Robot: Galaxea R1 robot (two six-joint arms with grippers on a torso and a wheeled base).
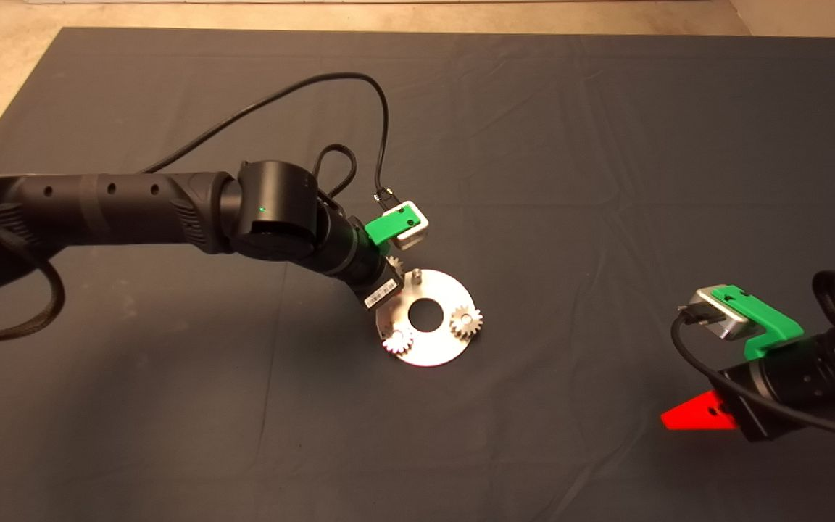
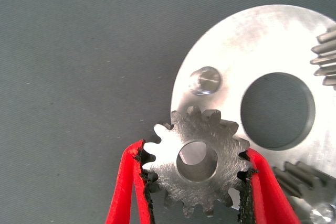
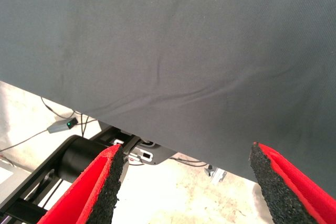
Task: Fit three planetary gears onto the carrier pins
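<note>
Gear three (image 2: 197,161), clamped in left gripper (image 2: 195,182) fingers, hovers just short of the bare pin (image 2: 206,81); right gripper (image 3: 186,182) waits, fingers spread, empty.

Two gears (image 1: 397,340) on disc (image 1: 438,349) — one pin (image 1: 415,275) bare

You've got a dark wrinkled mat (image 1: 606,130) covering the table; pale speckled concrete floor (image 1: 4,80) shows past its far and left edges.
</note>
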